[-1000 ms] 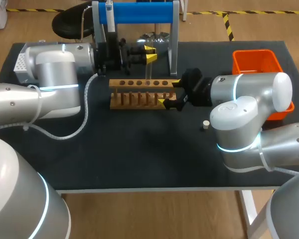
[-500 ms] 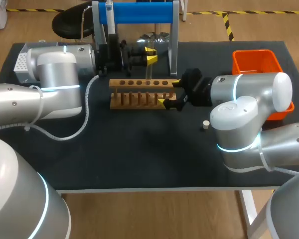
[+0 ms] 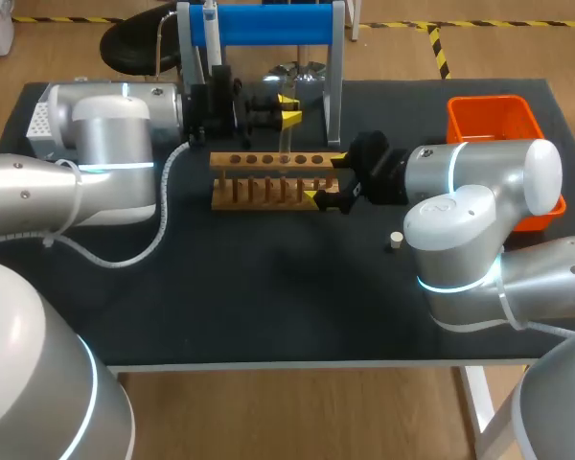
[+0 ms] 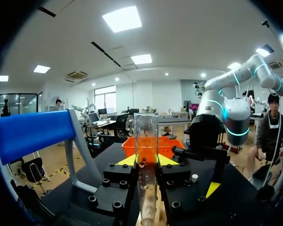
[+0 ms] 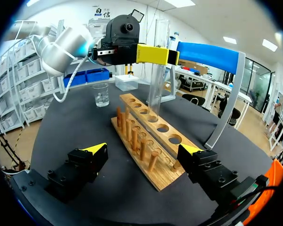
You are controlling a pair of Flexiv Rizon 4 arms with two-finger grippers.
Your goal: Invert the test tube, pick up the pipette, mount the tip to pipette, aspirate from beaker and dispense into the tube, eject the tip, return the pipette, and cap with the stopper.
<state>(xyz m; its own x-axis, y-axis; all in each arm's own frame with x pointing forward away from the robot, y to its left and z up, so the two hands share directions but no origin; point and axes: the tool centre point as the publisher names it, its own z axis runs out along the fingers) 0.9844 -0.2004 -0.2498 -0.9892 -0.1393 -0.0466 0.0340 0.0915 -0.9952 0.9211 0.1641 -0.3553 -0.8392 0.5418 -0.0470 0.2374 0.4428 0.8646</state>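
Black table (image 3: 268,307), two grey arms in from either side. Left arm (image 3: 105,144) reaches across the back; right arm (image 3: 479,182) lies low at the front right.

Blue-barred metal stand (image 3: 268,24) at the rear, the pipette (image 3: 210,29) apparently hanging on its left post, untouched. Orange plastic bin (image 3: 494,117) at the right edge. Long wooden rack (image 3: 268,177) of holes and pegs mid-table.

Left gripper (image 3: 289,105): fingers closed narrow on the clear glass test tube (image 4: 146,141), held upright, lower end just into a hole in the rack's row. Mouth seems to be up; not certain.

Right gripper (image 5: 142,149): fingers spread wide, one on each side of the rack's near end, gripping nothing.

Small glass beaker (image 5: 101,95) with liquid beyond the rack's far end. Small pale stopper (image 3: 395,240) on the table beside the right arm.

Progress, as I judge it: first step only, tube being set mouth-up. Pipette, tip, aspirate, dispense, eject, return and capping are all left.
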